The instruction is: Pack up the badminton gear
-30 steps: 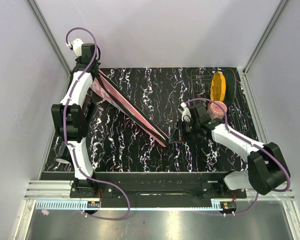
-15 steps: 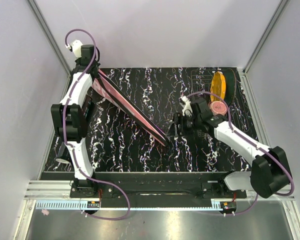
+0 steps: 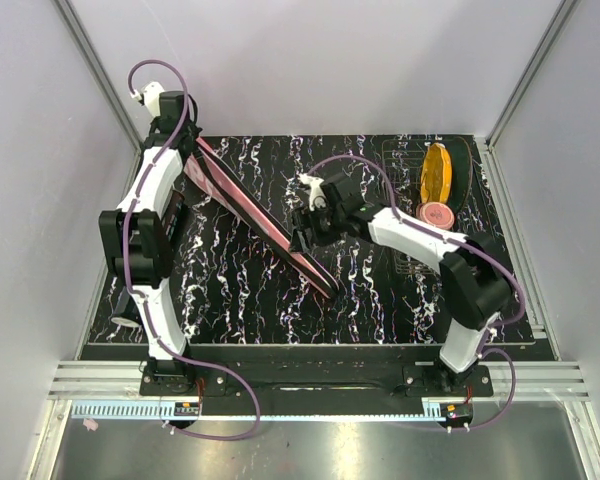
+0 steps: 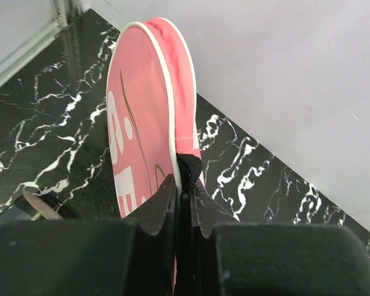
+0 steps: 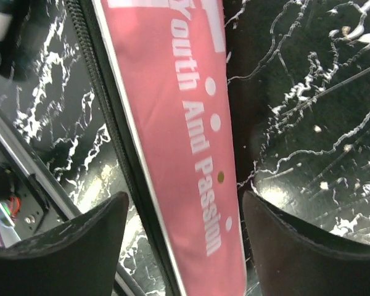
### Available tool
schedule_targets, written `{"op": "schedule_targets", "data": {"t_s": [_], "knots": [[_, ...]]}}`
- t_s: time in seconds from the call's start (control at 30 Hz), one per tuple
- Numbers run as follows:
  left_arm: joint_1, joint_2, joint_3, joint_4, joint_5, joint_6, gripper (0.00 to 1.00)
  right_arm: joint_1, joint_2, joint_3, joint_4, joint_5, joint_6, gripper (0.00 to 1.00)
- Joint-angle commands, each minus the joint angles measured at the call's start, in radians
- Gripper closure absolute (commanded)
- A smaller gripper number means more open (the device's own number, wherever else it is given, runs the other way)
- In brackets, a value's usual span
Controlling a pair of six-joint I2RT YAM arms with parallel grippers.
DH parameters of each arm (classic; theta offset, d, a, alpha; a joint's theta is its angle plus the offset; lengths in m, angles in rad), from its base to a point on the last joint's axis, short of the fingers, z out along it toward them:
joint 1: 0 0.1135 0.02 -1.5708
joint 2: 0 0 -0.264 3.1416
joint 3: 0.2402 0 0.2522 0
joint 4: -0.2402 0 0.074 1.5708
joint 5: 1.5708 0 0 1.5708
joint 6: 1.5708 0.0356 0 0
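Observation:
A long pink cover [image 3: 260, 218] of the badminton gear runs slantwise across the black marbled table, its wide end raised at the far left. My left gripper [image 3: 184, 138] is shut on a black tab at that wide end, and the left wrist view shows the jaws [image 4: 185, 184] pinched on it below the pink cover [image 4: 145, 117]. My right gripper [image 3: 305, 236] hovers open over the cover's middle. In its wrist view the cover's white-lettered pink face [image 5: 185, 135] lies between the spread fingers [image 5: 68, 240]. A black tube [image 3: 126, 308] lies at the table's left edge.
A yellow oval disc [image 3: 437, 172] leans on a dark round thing at the far right. A small pinkish cup [image 3: 438, 214] stands just in front of it. White walls and metal rails close in the table on three sides.
My right gripper has opened and swung left and away from me, from beside the cover's narrow end to over its middle. The left gripper has kept its hold.

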Motion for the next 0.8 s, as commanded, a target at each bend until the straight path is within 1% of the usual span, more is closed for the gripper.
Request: {"op": "schedule_targets", "data": {"t_s": [0.0, 0.03, 0.07, 0.13, 0.17, 0.2, 0.23, 0.27, 0.3, 0.33, 0.37, 0.4, 0.43, 0.47, 0.5, 0.53, 0.57, 0.6, 0.63, 0.67, 0.73, 0.77], "knots": [[0.003, -0.075, -0.018, 0.004, 0.164, -0.001, 1.0, 0.053, 0.059, 0.114, 0.014, 0.062, -0.02, 0.29], [0.003, -0.082, -0.024, 0.005, 0.184, -0.001, 1.0, 0.052, 0.063, 0.115, 0.013, 0.066, -0.004, 0.35], [0.001, -0.088, -0.035, 0.004, 0.216, 0.0, 0.97, 0.052, 0.059, 0.105, 0.015, 0.07, 0.012, 0.44], [0.004, -0.106, -0.047, 0.01, 0.266, 0.006, 0.89, 0.05, 0.047, 0.077, 0.043, 0.073, 0.037, 0.62], [0.003, -0.115, -0.061, 0.016, 0.333, 0.012, 0.82, 0.052, 0.036, 0.05, 0.053, 0.06, 0.055, 0.79], [0.004, -0.134, -0.072, 0.022, 0.377, 0.017, 0.61, 0.047, 0.028, 0.034, 0.056, 0.043, 0.065, 0.92], [0.006, -0.147, -0.087, 0.051, 0.43, 0.034, 0.49, 0.046, 0.022, 0.017, 0.059, 0.024, 0.077, 1.0], [0.007, -0.163, -0.125, 0.066, 0.52, 0.037, 0.42, 0.043, 0.002, -0.034, 0.088, -0.021, 0.103, 1.0], [0.009, -0.202, -0.145, 0.079, 0.552, 0.029, 0.27, 0.034, -0.01, -0.065, 0.11, -0.04, 0.121, 1.0], [0.01, -0.226, -0.168, 0.1, 0.582, 0.025, 0.22, 0.027, -0.025, -0.097, 0.133, -0.052, 0.141, 1.0], [0.009, -0.252, -0.213, 0.117, 0.643, 0.017, 0.19, 0.017, -0.051, -0.16, 0.183, -0.078, 0.184, 1.0], [0.01, -0.303, -0.236, 0.134, 0.676, 0.002, 0.15, 0.004, -0.062, -0.193, 0.211, -0.097, 0.203, 1.0], [0.009, -0.33, -0.259, 0.166, 0.714, -0.009, 0.14, -0.023, -0.07, -0.22, 0.237, -0.105, 0.219, 1.0], [0.009, -0.359, -0.314, 0.187, 0.789, -0.023, 0.14, -0.045, -0.076, -0.257, 0.253, -0.12, 0.255, 1.0], [0.006, -0.417, -0.349, 0.216, 0.832, -0.041, 0.14, -0.072, -0.075, -0.274, 0.266, -0.159, 0.276, 1.0], [0.004, -0.446, -0.388, 0.293, 0.88, -0.087, 0.15, -0.136, -0.073, -0.299, 0.294, -0.195, 0.31, 1.0], [0.0, -0.476, -0.464, 0.339, 0.971, -0.112, 0.17, -0.15, -0.085, -0.344, 0.346, -0.233, 0.342, 1.0], [-0.019, -0.523, -0.504, 0.384, 1.015, -0.154, 0.19, -0.157, -0.094, -0.358, 0.334, -0.223, 0.335, 1.0], [-0.031, -0.543, -0.54, 0.46, 1.055, -0.167, 0.22, -0.157, -0.107, -0.365, 0.319, -0.203, 0.316, 1.0], [-0.048, -0.562, -0.601, 0.485, 1.125, -0.175, 0.24, -0.157, -0.124, -0.38, 0.267, -0.185, 0.295, 0.98], [-0.107, -0.621, -0.658, 0.514, 1.164, -0.161, 0.25, -0.157, -0.144, -0.401, 0.244, -0.159, 0.283, 0.94], [-0.13, -0.647, -0.711, 0.507, 1.162, -0.141, 0.26, -0.157, -0.162, -0.415, 0.221, -0.113, 0.272, 0.87]]}}
